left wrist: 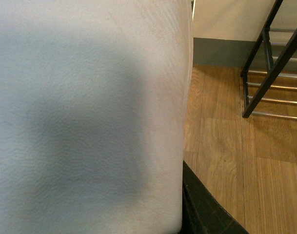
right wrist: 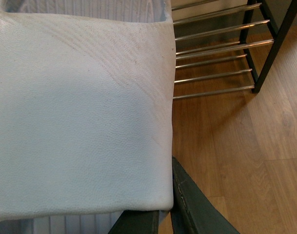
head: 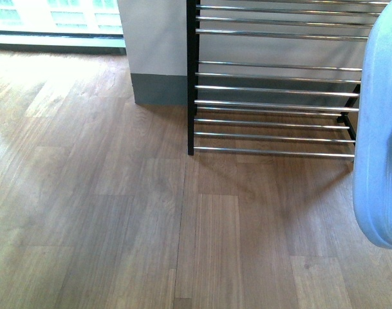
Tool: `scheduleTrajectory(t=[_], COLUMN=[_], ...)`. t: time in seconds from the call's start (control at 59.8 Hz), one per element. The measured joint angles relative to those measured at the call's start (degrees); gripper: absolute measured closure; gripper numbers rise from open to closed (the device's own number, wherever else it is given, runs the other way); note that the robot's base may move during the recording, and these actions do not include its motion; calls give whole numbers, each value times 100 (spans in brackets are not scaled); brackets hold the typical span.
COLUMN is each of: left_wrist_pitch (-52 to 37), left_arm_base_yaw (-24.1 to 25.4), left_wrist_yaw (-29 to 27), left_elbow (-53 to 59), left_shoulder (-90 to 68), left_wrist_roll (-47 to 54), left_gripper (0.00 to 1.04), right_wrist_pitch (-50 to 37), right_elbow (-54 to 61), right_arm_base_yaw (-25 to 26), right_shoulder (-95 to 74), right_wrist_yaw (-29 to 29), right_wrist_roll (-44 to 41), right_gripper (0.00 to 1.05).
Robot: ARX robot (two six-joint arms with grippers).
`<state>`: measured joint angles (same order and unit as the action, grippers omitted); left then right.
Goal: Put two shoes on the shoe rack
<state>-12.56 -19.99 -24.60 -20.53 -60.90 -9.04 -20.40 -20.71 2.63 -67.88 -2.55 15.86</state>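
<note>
Hanging upright at front-view right, slide (head: 379, 129) is being pinched by the right end effector (right wrist: 165, 214). Rack (head: 273, 90) is standing near, ahead-right, right arm seeming nearer. Left end effector (left wrist: 199, 209) is showing one finger beside a second slide (left wrist: 89, 117); can't tell its grip.

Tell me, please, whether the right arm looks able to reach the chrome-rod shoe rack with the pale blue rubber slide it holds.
Probably yes: the right gripper carries the pale blue rubber slide near the black-framed chrome-rod shoe rack, whose visible rods are bare.
</note>
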Motion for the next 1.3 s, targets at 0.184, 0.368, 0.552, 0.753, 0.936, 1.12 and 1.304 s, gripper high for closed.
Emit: scheduleTrajectory(t=[0.184,0.368,0.552,0.753,0.936,1.12,1.304], left_wrist_pitch=[7,9,9,9,9,11,11], left_arm_base_yaw=[-13,-15,-15,-15,-15,-15,-15], left_wrist_yaw=[-9,-2,-4,-7,0,-4,-4], left_elbow=[2,2,2,2,2,2,2], left_shoulder=[0,7,7,7,-7,-7,-7], left_wrist_roll=[2,4,4,4,7,17,17], left_gripper=[103,103,103,103,103,103,103], right_wrist_pitch=[0,0,0,0,2,2,2], right_elbow=[4,4,4,4,7,7,7], right_arm_base_yaw=[-4,-11,-11,-11,-9,-9,-9], right_shoulder=[2,2,2,0,-9,-9,-9], right_wrist_yaw=[9,17,17,15,0,2,0], right_wrist_roll=[-2,0,0,0,0,0,0], right_gripper=[103,103,103,103,103,103,103])
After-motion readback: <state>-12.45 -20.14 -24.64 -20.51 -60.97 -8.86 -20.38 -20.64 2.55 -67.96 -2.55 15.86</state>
